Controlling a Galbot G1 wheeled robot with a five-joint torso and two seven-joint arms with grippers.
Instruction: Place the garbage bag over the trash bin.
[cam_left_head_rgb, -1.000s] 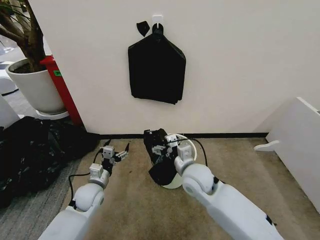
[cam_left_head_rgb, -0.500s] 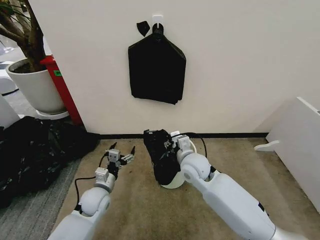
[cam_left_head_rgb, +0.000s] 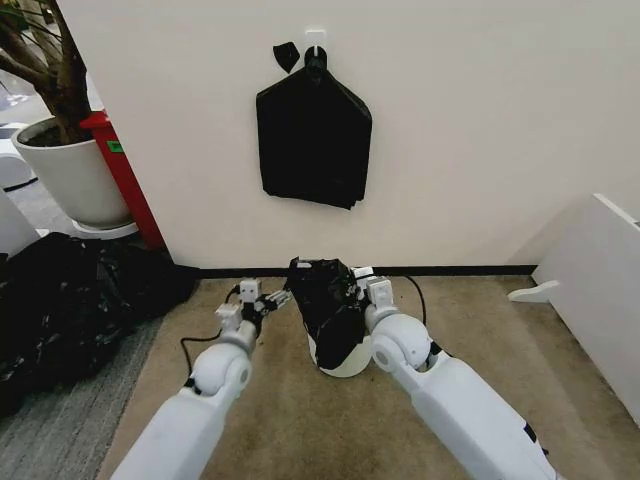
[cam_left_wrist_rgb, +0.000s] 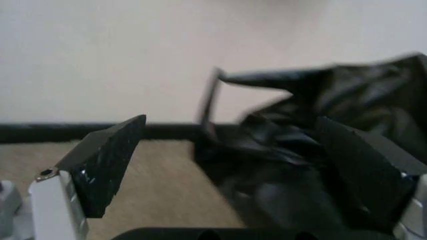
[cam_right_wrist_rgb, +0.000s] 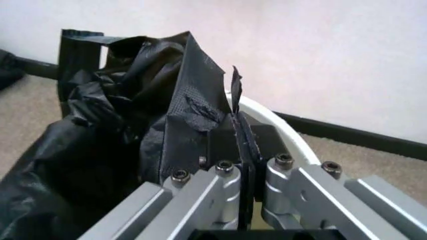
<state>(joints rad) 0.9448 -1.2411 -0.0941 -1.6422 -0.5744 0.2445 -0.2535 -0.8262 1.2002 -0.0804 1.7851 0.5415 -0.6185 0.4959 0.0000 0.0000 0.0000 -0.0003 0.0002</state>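
The trash bin (cam_left_head_rgb: 347, 362) is a small white bucket on the carpet near the wall. The garbage bag (cam_left_head_rgb: 325, 300), glossy black and crumpled, lies bunched over the bin's top and hangs down its front. My right gripper (cam_left_head_rgb: 362, 287) is at the bag's right side, shut on a fold of the bag's edge (cam_right_wrist_rgb: 200, 107), just above the bin's white rim (cam_right_wrist_rgb: 283, 131). My left gripper (cam_left_head_rgb: 264, 300) stands open at the bag's left side; its two dark fingers (cam_left_wrist_rgb: 110, 157) flank the bag (cam_left_wrist_rgb: 300, 140) without touching it.
A flat black bundle of bags (cam_left_head_rgb: 313, 140) hangs from a hook on the wall above. At the left are a heap of black sheeting (cam_left_head_rgb: 70, 310), a white plant pot (cam_left_head_rgb: 70, 175) and a red box (cam_left_head_rgb: 122, 170). At the right stands a white panel (cam_left_head_rgb: 600, 290).
My left gripper has moved forward and right, up to the bag's left side. My right gripper has moved down and closed on the bag's edge, over the bin.
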